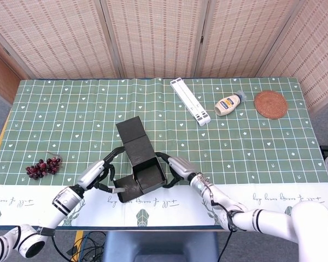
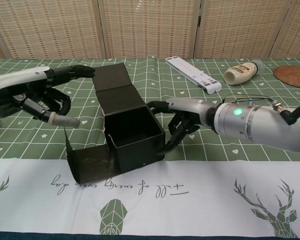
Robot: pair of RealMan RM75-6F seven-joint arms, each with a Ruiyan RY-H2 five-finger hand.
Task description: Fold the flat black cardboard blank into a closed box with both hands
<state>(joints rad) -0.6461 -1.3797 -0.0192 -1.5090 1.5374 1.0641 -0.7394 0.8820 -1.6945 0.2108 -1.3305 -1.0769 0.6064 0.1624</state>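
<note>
Right hand [image 2: 182, 121] against half-folded black box [image 2: 134, 134]

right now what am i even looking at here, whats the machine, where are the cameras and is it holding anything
A two-armed robot with humanlike hands is at a table. One picture looks down from its head, the other looks forward from its chest. Between the hands stands a half-folded black cardboard box, lid flap up. The left hand hovers beside it, fingers apart, holding nothing. The right hand reaches the box's side wall, fingertips at or near it. Also on the green tablecloth: grapes, a white stand, a sauce bottle, a woven coaster.
</note>
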